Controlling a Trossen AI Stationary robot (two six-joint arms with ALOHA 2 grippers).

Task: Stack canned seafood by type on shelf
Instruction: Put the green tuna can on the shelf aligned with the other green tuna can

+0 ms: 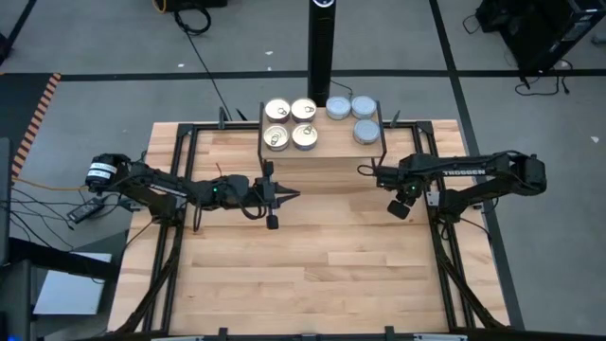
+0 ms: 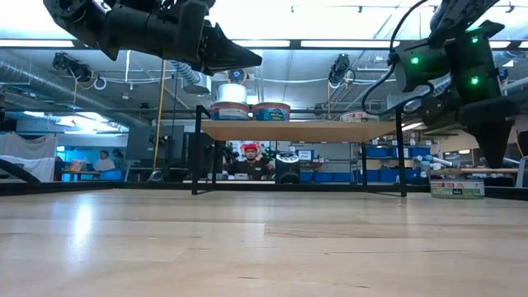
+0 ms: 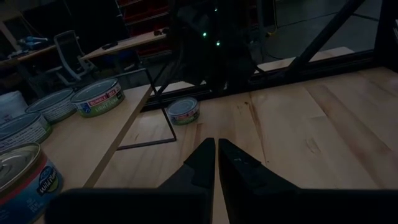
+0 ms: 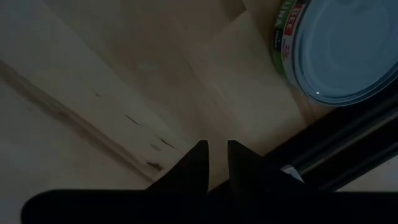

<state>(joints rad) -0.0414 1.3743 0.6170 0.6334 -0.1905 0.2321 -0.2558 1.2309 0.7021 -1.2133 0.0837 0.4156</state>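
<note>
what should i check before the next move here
1. Left gripper empty: ok, shut, over the table in front of the shelf.
2. Right gripper empty: ok, part open, by the shelf's front right corner.
3. Gold tins on shelf: ok, four lids show.
4. Gold tins stacked: not ok, all lie side by side.
5. Grey tins all on shelf: cannot tell, only three lids show from above.
</note>
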